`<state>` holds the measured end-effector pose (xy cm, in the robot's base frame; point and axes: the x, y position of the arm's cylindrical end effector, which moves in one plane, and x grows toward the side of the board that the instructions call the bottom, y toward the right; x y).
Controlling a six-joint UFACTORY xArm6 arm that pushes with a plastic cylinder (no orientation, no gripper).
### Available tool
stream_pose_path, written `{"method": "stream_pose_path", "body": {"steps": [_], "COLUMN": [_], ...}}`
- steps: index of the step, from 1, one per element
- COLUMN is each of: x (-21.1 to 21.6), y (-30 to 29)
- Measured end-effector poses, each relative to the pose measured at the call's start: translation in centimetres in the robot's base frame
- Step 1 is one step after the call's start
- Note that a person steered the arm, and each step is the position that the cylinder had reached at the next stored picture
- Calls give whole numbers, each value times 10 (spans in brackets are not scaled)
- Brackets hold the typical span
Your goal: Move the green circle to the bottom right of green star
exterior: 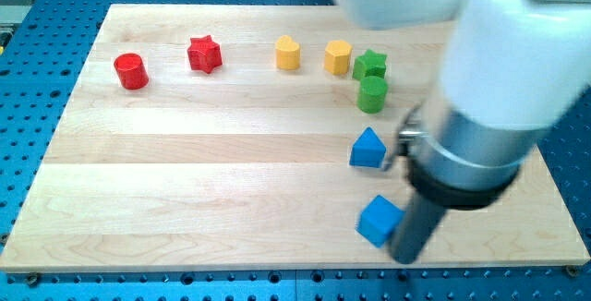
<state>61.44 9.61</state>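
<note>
The green circle stands on the wooden board, just below the green star and touching or nearly touching it. My rod comes down at the view's lower right; my tip sits near the board's bottom edge, right beside the blue cube and well below the green circle. The arm's grey and white body hides the board's right part.
A blue triangular block lies between the green circle and the blue cube. Along the top stand a red cylinder, a red star, a yellow heart and a yellow hexagon-like block.
</note>
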Motion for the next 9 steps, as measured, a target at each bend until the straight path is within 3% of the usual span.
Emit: {"method": "stream_pose_path", "body": {"steps": [1, 2, 3, 4, 7, 9], "x": [-26, -21, -94, -163, -183, -202], "y": [-27, 30, 139, 151, 154, 98]}}
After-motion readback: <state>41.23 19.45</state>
